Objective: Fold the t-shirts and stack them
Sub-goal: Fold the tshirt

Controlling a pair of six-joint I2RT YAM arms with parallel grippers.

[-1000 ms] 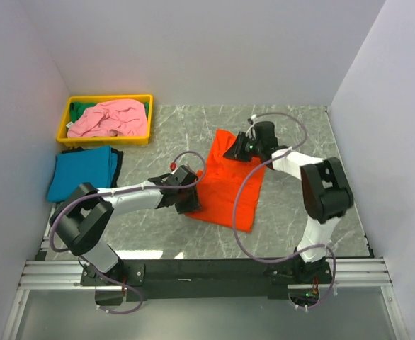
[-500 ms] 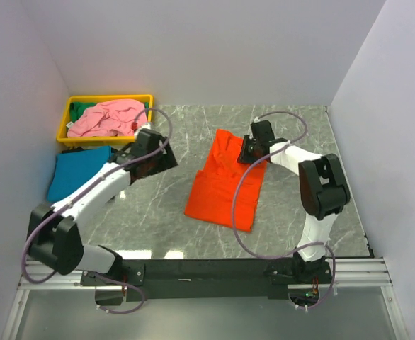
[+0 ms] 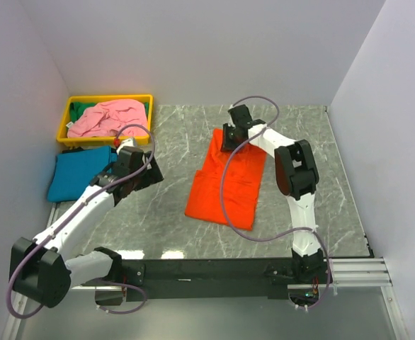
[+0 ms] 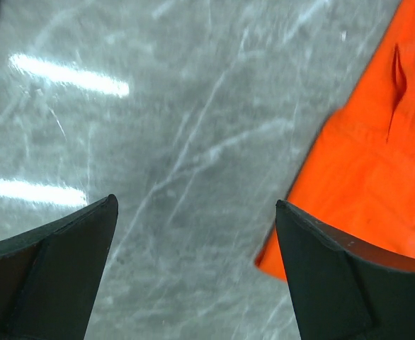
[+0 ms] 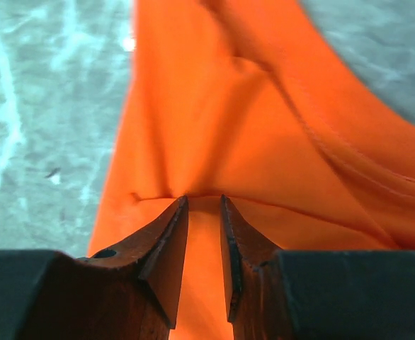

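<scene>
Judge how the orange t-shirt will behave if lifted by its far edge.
Probably floppy: the orange t-shirt puckers into creases beneath the right end effector. It likely drapes rather than holding shape. It should slide easily over the glossy table.

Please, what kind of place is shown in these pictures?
Probably a robot test cell, not a home: plain white walls enclose a marble-look table, the left arm and right arm are bolted to a metal frame at its edge, and an orange t-shirt lies as practice material.
</scene>
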